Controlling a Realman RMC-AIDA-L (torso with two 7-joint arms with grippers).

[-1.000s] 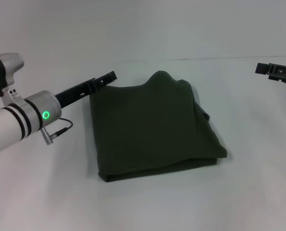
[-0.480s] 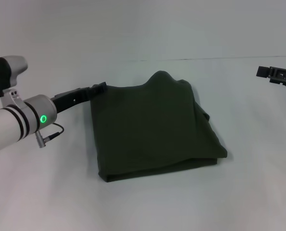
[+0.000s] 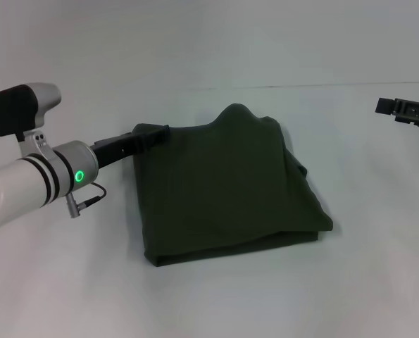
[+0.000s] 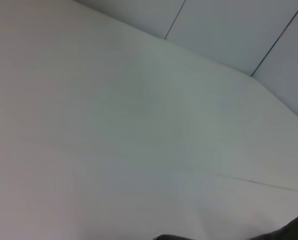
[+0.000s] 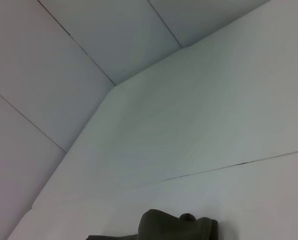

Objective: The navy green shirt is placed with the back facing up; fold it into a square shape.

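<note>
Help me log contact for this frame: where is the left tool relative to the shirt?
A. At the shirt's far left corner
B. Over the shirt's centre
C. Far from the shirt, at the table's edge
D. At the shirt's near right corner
A: in the head view the left tool meets the navy green shirt at its far left corner.

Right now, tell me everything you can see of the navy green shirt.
The navy green shirt is dark olive, soft plain fabric, folded into a rough square of stacked layers lying flat on the white table. No lettering shows. Its far edge humps up, and layer edges show along the near and right sides. The left tool is at its far left corner and seems to touch the cloth. The right tool hangs well clear to the right.
</note>
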